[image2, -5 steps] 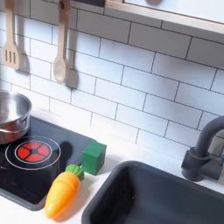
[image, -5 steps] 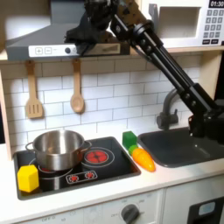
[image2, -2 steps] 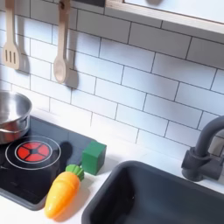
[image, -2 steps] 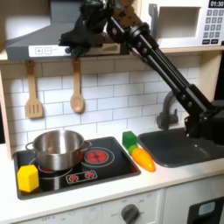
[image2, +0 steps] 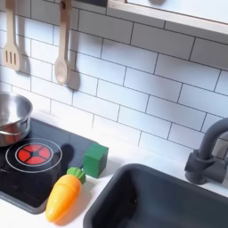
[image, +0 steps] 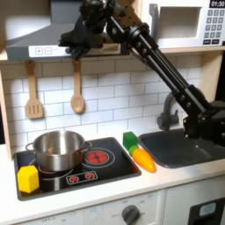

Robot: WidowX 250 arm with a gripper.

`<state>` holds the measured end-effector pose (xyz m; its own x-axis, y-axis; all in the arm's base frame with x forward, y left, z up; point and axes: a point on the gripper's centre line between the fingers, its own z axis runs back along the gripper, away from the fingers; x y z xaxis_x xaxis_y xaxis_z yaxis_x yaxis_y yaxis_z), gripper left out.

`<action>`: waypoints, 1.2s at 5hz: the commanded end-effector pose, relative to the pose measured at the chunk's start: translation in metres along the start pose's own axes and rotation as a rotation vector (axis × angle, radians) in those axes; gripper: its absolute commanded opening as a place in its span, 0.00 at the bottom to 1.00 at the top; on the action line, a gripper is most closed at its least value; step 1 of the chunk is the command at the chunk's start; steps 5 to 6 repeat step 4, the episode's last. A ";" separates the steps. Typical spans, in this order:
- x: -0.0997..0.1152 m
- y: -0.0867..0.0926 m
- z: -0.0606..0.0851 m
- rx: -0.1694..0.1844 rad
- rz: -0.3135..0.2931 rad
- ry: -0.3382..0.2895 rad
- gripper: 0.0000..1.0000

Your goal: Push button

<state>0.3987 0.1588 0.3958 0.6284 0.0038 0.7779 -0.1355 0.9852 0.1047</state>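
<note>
Little can be read here. In the first exterior view, far toward the first exterior view's right of the end effector (image: 68, 41) and at about its height, the microwave (image: 186, 24) carries a light keypad (image: 214, 25) with rows of small keys; their marks are too small and blurred to make out. Just below the end effector, the range hood panel (image: 46, 50) bears small dark button symbols, a plus and a minus. The second exterior view holds no legible text.
</note>
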 end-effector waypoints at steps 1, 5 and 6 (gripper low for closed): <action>-0.013 -0.007 0.011 0.036 -0.024 0.016 0.00; -0.032 -0.070 0.072 0.069 -0.112 -0.081 1.00; -0.032 -0.070 0.072 0.069 -0.112 -0.081 1.00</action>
